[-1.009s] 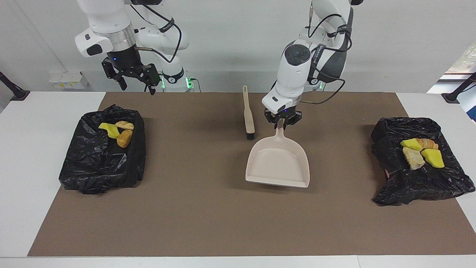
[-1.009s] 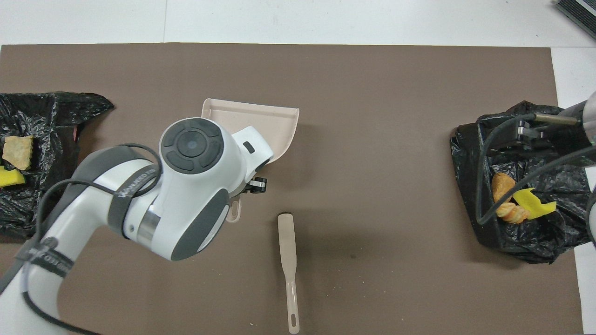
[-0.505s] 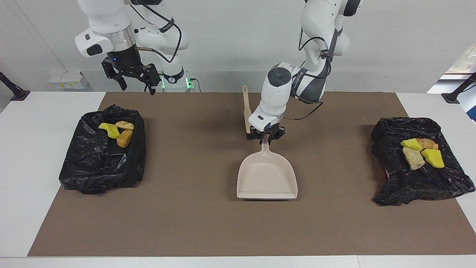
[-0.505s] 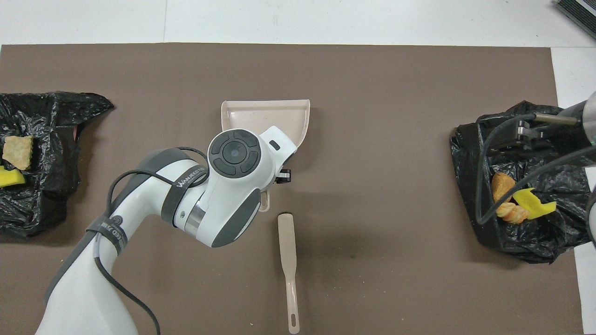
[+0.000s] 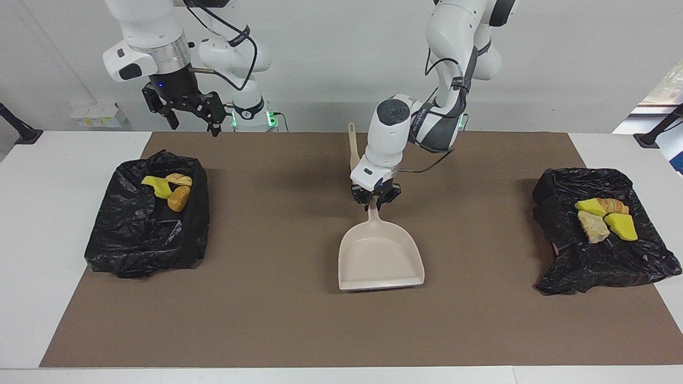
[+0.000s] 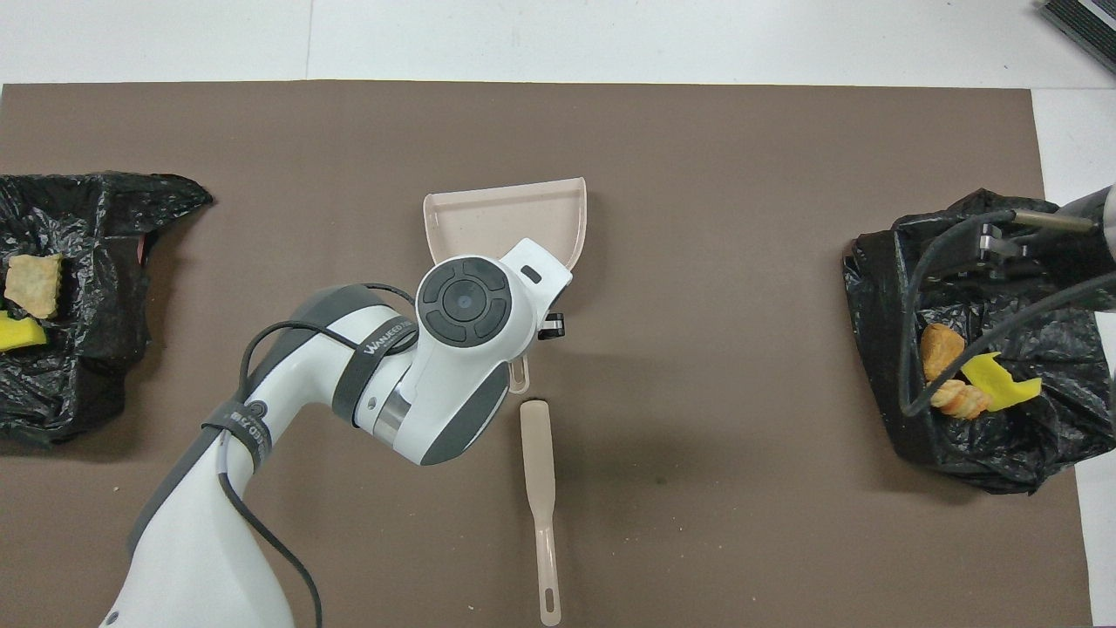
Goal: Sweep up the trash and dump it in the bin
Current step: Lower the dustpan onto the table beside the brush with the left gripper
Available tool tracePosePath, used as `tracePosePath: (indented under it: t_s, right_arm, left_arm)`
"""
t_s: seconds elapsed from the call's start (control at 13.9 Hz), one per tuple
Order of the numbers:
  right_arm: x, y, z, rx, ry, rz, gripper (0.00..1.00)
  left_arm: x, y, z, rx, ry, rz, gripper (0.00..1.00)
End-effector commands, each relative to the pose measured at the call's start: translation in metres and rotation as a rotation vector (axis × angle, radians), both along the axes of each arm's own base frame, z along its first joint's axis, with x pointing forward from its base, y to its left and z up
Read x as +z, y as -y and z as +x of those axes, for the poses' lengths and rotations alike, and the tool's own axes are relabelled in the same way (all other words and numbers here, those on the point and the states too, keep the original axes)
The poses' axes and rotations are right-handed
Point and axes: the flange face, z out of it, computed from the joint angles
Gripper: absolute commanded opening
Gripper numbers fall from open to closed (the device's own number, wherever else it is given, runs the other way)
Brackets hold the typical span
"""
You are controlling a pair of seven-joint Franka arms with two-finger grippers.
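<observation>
Facing view: two crumpled black plastic bag-lined bins (image 5: pixel 147 234) (image 5: pixel 597 261) holding yellow and tan trash scraps (image 5: pixel 168 191) (image 5: pixel 605 220).
Left gripper (image 5: pixel 375 200) clamped on beige plastic dustpan (image 5: pixel 380 261); right gripper (image 5: pixel 191 114) waits, jaws apart.

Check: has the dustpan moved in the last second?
Yes. The dustpan, held by the left tool, has shifted toward the right arm's end and farther from the robots, judged against the brush.

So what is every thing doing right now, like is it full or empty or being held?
Dustpan: empty, held by its handle.
Left gripper: shut on the dustpan handle.
Right gripper: open, holding nothing, waiting.
Brush: lying flat on the mat, untouched.
Two black bins: open, trash inside.
</observation>
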Motion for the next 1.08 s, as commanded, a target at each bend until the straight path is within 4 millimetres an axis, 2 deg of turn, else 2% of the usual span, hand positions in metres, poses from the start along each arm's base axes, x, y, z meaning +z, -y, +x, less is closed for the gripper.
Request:
tracePosePath:
  t_s: [0.0, 0.07, 0.14, 0.22, 0.36, 0.5, 0.72, 1.01]
  right_arm:
    - [0.001, 0.004, 0.000, 0.014, 0.008, 0.024, 1.00]
    - [0.001, 0.004, 0.000, 0.014, 0.008, 0.023, 1.00]
    - [0.001, 0.004, 0.000, 0.014, 0.008, 0.024, 1.00]
    - [0.001, 0.004, 0.000, 0.013, 0.008, 0.025, 1.00]
    - [0.001, 0.004, 0.000, 0.014, 0.008, 0.025, 1.00]
    - [0.001, 0.004, 0.000, 0.014, 0.008, 0.025, 1.00]
    - [0.001, 0.004, 0.000, 0.014, 0.008, 0.025, 1.00]
    - [0.000, 0.004, 0.000, 0.014, 0.006, 0.024, 1.00]
  left_arm:
    - [-0.003, 0.006, 0.003, 0.013, 0.022, -0.025, 0.00]
    - [-0.004, 0.005, 0.002, -0.001, 0.019, -0.020, 0.00]
    - [-0.005, 0.004, 0.003, -0.006, 0.017, -0.017, 0.82]
    - [-0.004, 0.004, 0.003, 0.002, 0.017, -0.019, 1.00]
    - [-0.004, 0.001, 0.006, 0.005, 0.018, -0.018, 1.00]
    - [0.010, -0.012, 0.012, 0.021, 0.018, -0.016, 1.00]
    - [0.039, -0.054, 0.036, 0.060, 0.035, -0.016, 1.00]
    - [0.070, -0.130, 0.073, 0.023, 0.023, 0.012, 1.00]
